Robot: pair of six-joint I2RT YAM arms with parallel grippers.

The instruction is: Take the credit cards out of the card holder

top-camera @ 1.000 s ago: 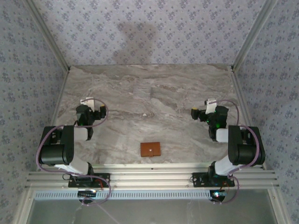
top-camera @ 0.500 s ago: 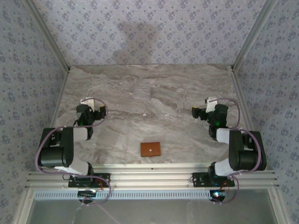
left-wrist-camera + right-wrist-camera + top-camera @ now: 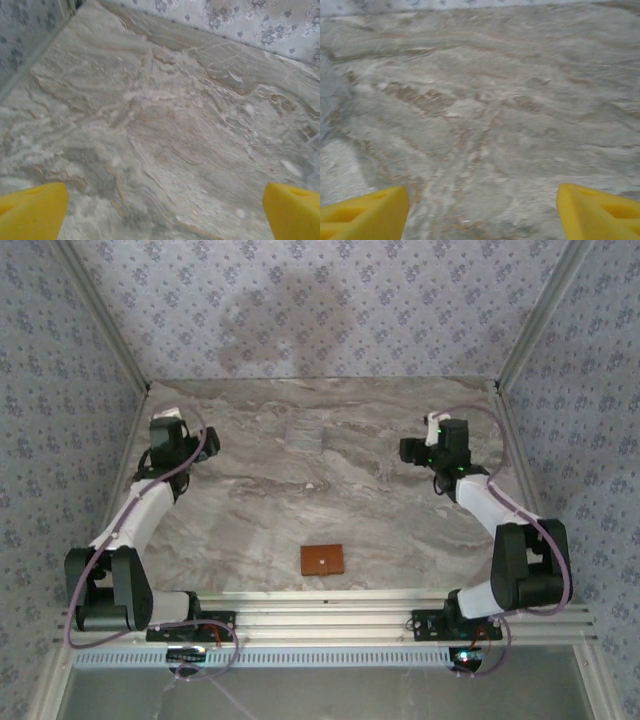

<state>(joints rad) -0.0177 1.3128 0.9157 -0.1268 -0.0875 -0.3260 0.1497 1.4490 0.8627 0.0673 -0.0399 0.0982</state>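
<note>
Brown leather card holder [image 3: 322, 560] lies closed, flat on marble table [image 3: 250, 510] near front edge; probably light, floppy, low profile; pinch one edge, pin the other; left gripper [image 3: 160, 212] and right gripper [image 3: 480, 210] both wide open, empty, well apart from it.

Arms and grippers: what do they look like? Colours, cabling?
Both the left arm and the right arm have black joint housings joined by white links. A thin purple cable loops along each. The left gripper and right gripper carry bright yellow fingers with blunt wedge tips.
</note>
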